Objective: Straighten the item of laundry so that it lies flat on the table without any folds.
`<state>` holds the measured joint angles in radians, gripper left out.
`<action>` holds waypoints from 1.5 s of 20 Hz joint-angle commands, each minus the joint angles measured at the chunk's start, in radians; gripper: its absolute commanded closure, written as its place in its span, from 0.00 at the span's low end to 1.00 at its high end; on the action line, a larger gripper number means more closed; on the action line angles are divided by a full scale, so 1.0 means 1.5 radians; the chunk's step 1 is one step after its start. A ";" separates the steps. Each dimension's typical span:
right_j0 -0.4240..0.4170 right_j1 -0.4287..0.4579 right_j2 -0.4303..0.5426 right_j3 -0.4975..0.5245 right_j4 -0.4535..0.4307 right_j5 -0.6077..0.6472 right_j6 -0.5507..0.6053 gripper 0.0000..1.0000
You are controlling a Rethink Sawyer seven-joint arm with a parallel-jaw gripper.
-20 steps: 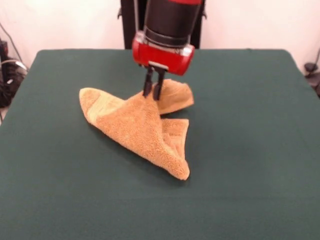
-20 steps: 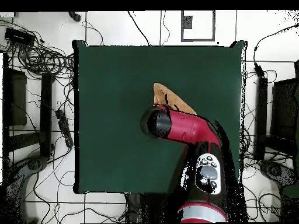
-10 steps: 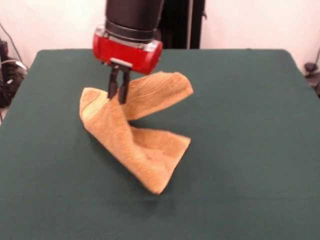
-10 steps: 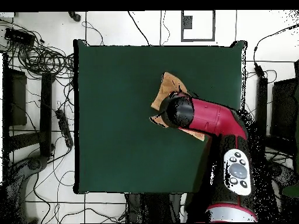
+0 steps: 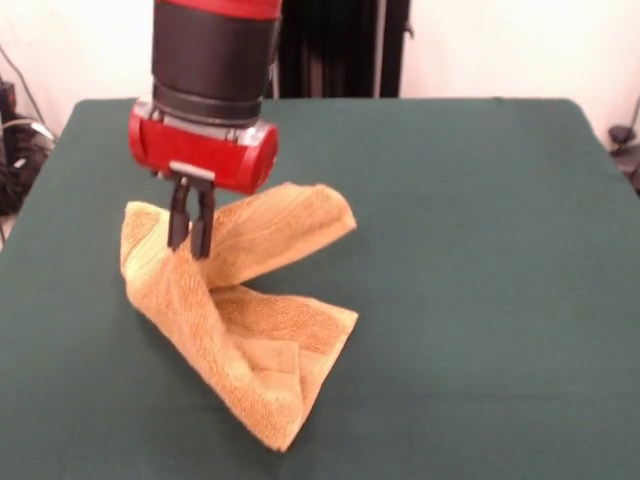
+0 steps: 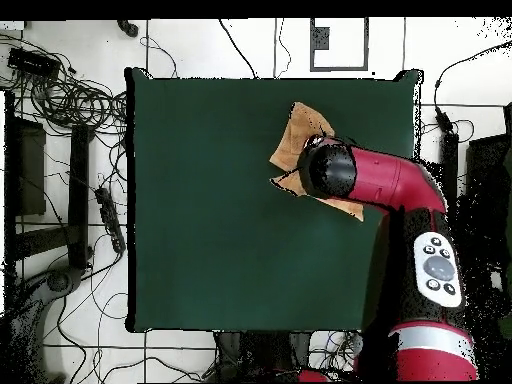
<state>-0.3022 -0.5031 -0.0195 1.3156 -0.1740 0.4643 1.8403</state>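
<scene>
- In the front view, the nearest part of the orange-tan towel [image 5: 240, 330] was a pointed corner hanging low toward the near edge of the dark green worktop [image 5: 480, 300]; whether that tip touched the surface could not be told.
- Just above that corner, a doubled-over panel with a flat woven band and hem faced the camera, its right edge ending in a second corner.
- The towel sat left of the worktop's centre in the front view, crumpled and folded rather than flat, with most of its cloth raised off the surface.
- From the low corner a thick ridge of terry cloth rose up and to the left to the pinched point.
- The jaws [image 5: 190, 238] stood narrow, the two black fingers close together and clamped on the towel's upper fold.
- A further flap of the towel curved away to the right behind the jaws, ending in a rounded lobe, and another corner stuck out to the left.
- Above the jaws sat the red wrist housing [image 5: 203, 148] and the black arm section [image 5: 215, 55], coming down from the top.
- In the overhead view, the red arm [image 6: 390, 185] covered the middle of the towel [image 6: 298, 135], with cloth showing on both sides of it, and cables [image 6: 70, 100] lay on the floor beside the worktop [image 6: 220, 200].
</scene>
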 commanded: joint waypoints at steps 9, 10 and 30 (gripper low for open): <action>-0.013 0.054 0.150 -0.051 -0.058 0.159 -0.116 1.00; -0.008 0.049 0.146 -0.054 -0.059 0.175 -0.110 1.00; 0.106 -0.097 0.045 0.016 -0.092 0.209 0.079 1.00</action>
<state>-0.2166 -0.5972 0.0463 1.2146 -0.2975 0.7856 1.8403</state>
